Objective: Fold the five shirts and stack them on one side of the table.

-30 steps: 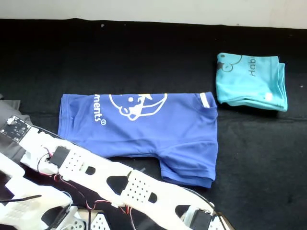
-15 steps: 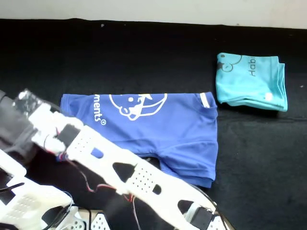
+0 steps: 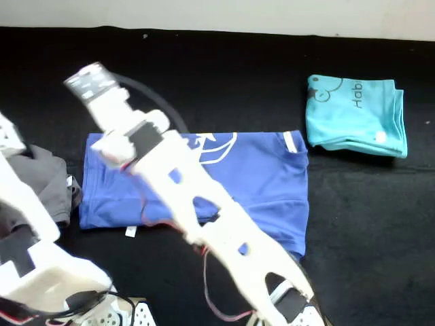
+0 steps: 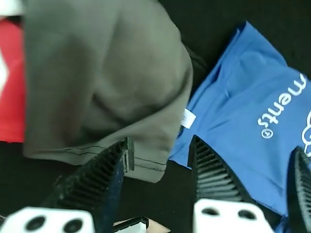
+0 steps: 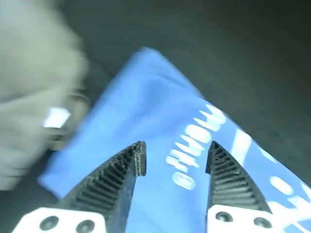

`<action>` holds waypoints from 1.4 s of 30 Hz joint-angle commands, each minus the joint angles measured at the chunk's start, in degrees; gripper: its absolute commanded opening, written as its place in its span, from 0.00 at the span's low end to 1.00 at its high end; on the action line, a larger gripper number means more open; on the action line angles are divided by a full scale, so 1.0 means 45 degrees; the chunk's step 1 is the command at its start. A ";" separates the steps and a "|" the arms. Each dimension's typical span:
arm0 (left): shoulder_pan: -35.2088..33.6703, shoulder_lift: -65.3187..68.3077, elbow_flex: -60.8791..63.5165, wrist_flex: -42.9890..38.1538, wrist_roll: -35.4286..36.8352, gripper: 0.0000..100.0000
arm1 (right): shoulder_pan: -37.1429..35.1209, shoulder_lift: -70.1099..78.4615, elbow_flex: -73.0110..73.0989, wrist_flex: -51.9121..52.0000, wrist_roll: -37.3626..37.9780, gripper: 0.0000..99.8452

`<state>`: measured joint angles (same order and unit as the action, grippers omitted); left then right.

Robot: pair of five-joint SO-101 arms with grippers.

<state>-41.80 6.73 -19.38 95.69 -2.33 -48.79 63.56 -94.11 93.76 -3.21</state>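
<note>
A blue shirt (image 3: 262,180) with white print lies folded in half in the middle of the black table. My right arm (image 3: 173,180) stretches diagonally over its left half. The right gripper (image 5: 176,153) is open just above the blue shirt (image 5: 146,97), close to the printed lettering. A crumpled grey shirt (image 3: 42,178) lies at the blue shirt's left edge. My left gripper (image 4: 160,158) hangs open over the hem of the grey shirt (image 4: 102,77), with the blue shirt (image 4: 243,97) beside it. A folded teal shirt (image 3: 355,117) rests at the back right.
A red shirt (image 4: 10,87) peeks out from under the grey one. The left arm (image 3: 27,224) stands at the table's left front corner. The table's far edge meets a pale wall (image 3: 217,13). Bare black cloth (image 3: 367,231) lies right of the blue shirt.
The right arm has swung up from the front left edge and now lies across the blue shirt's left half. The left arm has shifted at the left edge, and more of the grey shirt has come into sight.
</note>
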 commanded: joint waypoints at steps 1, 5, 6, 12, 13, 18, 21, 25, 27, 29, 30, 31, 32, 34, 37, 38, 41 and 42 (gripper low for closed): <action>0.1455 -0.0518 0.1690 -0.1074 0.0000 0.20 | 0.2295 -0.1006 -0.0576 0.0694 0.0176 0.20; 0.1807 -0.0518 0.3956 -0.2891 -0.0410 0.19 | 0.4386 -0.1162 -0.0596 0.1377 0.0195 0.20; 0.1768 -0.0518 0.4562 -0.3399 -0.0527 0.19 | 0.4718 -0.1280 -0.0596 0.1573 0.0195 0.20; -0.0498 -0.0518 0.7668 -0.6584 -0.2344 0.19 | 0.5578 -0.2530 -0.0518 0.1612 0.1035 0.20; -0.1084 -0.0518 0.7980 -0.7170 -0.2716 0.19 | 0.5578 -0.2823 -0.0498 0.1612 0.1426 0.20; -0.4308 -0.0244 0.8430 -0.9709 -0.4650 0.19 | 0.5656 -0.4288 -0.0479 0.1612 0.2168 0.20; -0.6027 0.0596 0.7316 -1.0335 -0.5060 0.19 | 0.5656 -0.5148 -0.0459 0.1612 0.2344 0.20; -0.7726 0.2002 0.4151 -0.9827 -0.5001 0.19 | 0.5656 -0.5890 -0.0459 0.1631 0.2364 0.20; -0.8293 0.2628 0.2237 -0.9065 -0.4982 0.19 | 0.5656 -0.6125 -0.0440 0.1631 0.2540 0.20; -0.8567 0.3116 0.0381 -0.7912 -0.4904 0.19 | 0.5675 -0.6320 -0.0440 0.1631 0.2716 0.20; -0.8606 0.3331 -0.0518 -0.7150 -0.4708 0.19 | 0.5675 -0.6418 -0.0440 0.1651 0.2833 0.20; -0.8586 0.3507 -0.1397 -0.6271 -0.4571 0.19 | 0.5675 -0.6496 -0.0420 0.1651 0.2930 0.20; -0.8508 0.3643 -0.2237 -0.5392 -0.4513 0.19 | 0.5675 -0.6554 -0.0400 0.1651 0.2969 0.20; -0.7980 0.3897 -0.3858 -0.3380 -0.4513 0.19 | 0.5675 -0.6769 0.0381 0.1651 0.2969 0.20; -0.7082 0.3917 -0.5929 -0.0684 -0.4376 0.19 | 0.5675 -0.7492 0.2432 0.1651 0.3243 0.20; -0.6769 0.3878 -0.6535 0.0020 -0.4357 0.19 | 0.5675 -0.7844 0.3175 0.1651 0.3536 0.20; -0.5832 0.3858 -0.8137 0.1426 -0.4200 0.19 | 0.5675 -0.9192 0.5265 0.1631 0.4259 0.20; -0.5675 0.3800 -0.8410 0.1368 -0.3946 0.19 | 0.5675 -0.9719 0.5890 0.1631 0.4493 0.20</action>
<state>-70.73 25.19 -50.68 98.68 -22.02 -24.09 28.13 -74.59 100.53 14.11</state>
